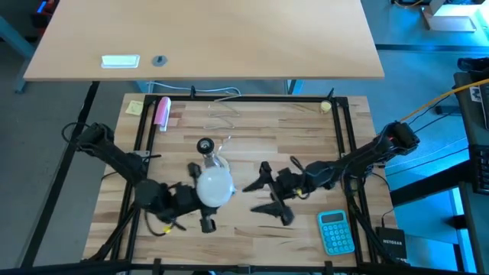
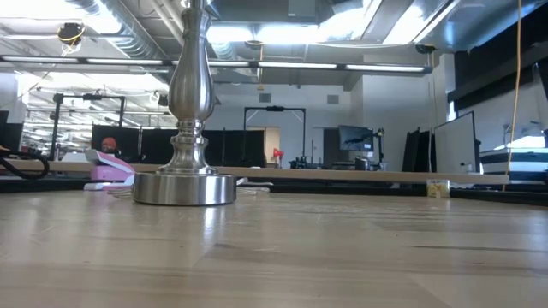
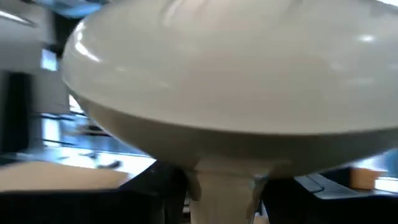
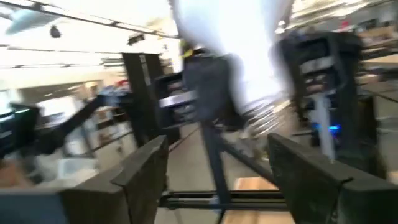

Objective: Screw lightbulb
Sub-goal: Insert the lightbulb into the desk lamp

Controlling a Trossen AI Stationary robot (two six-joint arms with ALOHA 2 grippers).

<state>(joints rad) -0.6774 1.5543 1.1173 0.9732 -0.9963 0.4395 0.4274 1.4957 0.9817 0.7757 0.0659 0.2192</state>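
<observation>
Overhead, the high view showed the lightbulb (image 1: 215, 186) near the middle of the table (image 1: 252, 130), just in front of the socket stand (image 1: 205, 146). The left gripper (image 1: 200, 200) sat at the bulb, with one finger beside the globe's far edge and the other below it; the globe hid the contact, so whether it was clamped could not be told. The right gripper (image 1: 269, 190) stood off to the bulb's right, fingers spread wide, holding nothing. A blue calculator (image 1: 335, 232) lay at the right front corner, clear of the work.

At table height, the low view showed only the stand's metal base (image 2: 184, 186) resting on the wood and its stem rising out of frame; neither bulb nor gripper appeared.

From the left wrist view, the white globe (image 3: 236, 81) filled the frame, with its narrow neck (image 3: 225, 190) running down between dark forms, probably that gripper's own fingers.

From the right wrist view, two dark fingers (image 4: 142, 171) stood well apart with open space between them; the scene beyond was smeared.

Judged from this, the step in hand was a handover in the air before the screwing, with the left arm taking charge of the bulb. The next move would call for a confirmed left grip at the neck, then carrying the bulb to the socket.
</observation>
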